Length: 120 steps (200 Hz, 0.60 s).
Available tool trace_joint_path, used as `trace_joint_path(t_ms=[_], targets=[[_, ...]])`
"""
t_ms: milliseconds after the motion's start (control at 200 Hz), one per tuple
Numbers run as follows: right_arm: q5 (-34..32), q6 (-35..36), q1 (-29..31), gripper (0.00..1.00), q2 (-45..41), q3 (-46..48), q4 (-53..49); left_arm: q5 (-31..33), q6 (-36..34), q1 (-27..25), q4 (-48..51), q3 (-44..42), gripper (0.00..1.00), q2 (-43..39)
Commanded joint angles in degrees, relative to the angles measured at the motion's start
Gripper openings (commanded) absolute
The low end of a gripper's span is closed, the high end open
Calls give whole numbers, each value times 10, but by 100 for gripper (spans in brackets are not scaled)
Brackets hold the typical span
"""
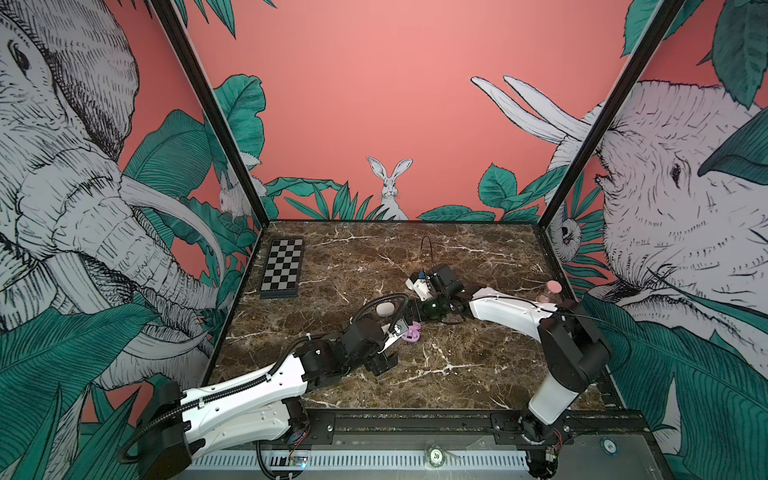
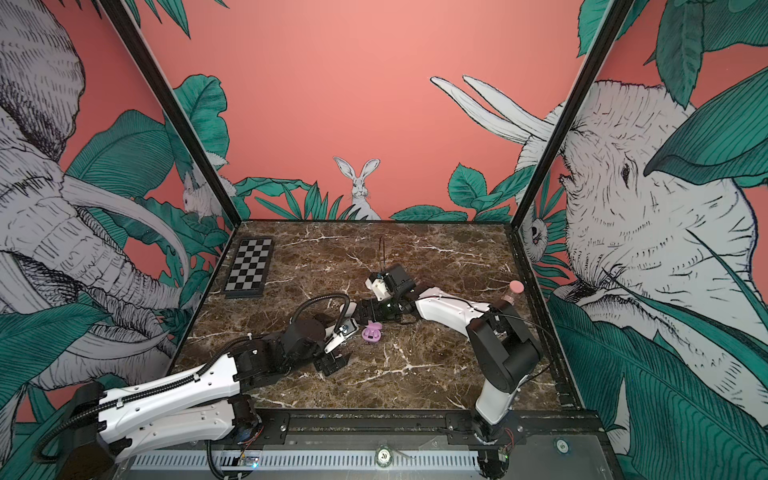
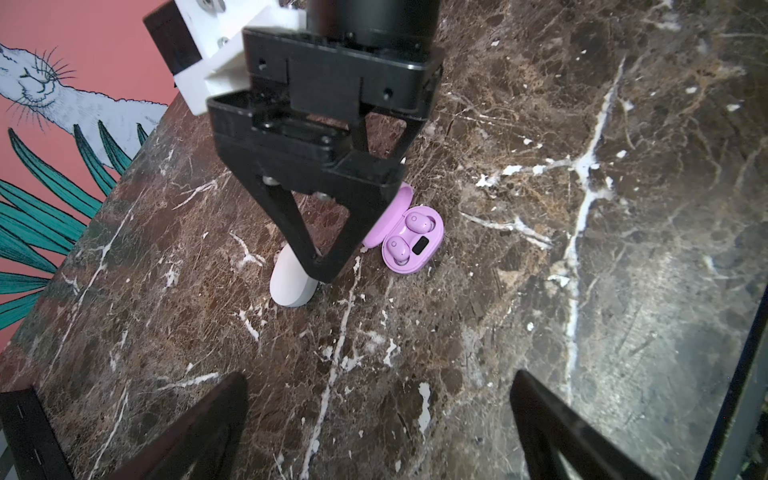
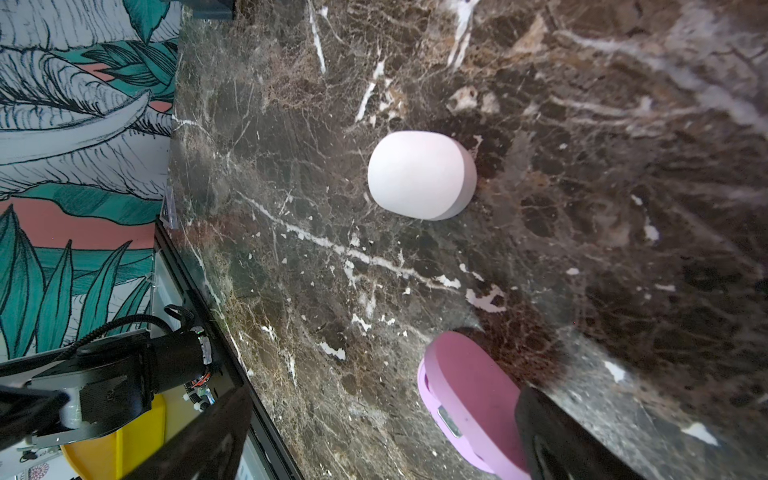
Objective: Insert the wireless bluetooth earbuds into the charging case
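Observation:
A lilac charging case (image 3: 409,253) lies open on the marble near the middle, seen in both top views (image 1: 413,333) (image 2: 371,332). Two lilac earbuds (image 3: 419,222) (image 3: 397,248) sit in its wells. A white oval case (image 4: 422,174) lies shut just beyond it and is partly hidden in the left wrist view (image 3: 289,286). My right gripper (image 4: 384,399) (image 1: 412,315) is open, low over the marble between the two cases. One of its fingers (image 4: 548,440) stands right beside the lilac lid (image 4: 473,395). My left gripper (image 3: 380,386) (image 1: 382,362) is open over bare marble, short of the lilac case.
A folded chessboard (image 1: 282,267) lies at the back left. A pink-capped bottle (image 1: 549,291) stands by the right wall behind the right arm. A yellow bin (image 4: 124,449) shows past the table's edge (image 4: 195,266). The printed walls close in three sides.

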State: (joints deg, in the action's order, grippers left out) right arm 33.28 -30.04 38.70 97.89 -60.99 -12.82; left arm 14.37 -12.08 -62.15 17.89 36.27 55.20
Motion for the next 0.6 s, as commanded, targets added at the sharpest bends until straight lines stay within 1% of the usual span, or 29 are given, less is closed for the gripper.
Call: trace_joint_path(t_ms=[0, 595], targets=[[6, 1, 4, 98, -5, 10, 8, -6, -8, 3, -5, -8, 99, -9], [6, -5, 20, 98, -26, 24, 15, -7, -8, 3, -5, -7, 99, -10]])
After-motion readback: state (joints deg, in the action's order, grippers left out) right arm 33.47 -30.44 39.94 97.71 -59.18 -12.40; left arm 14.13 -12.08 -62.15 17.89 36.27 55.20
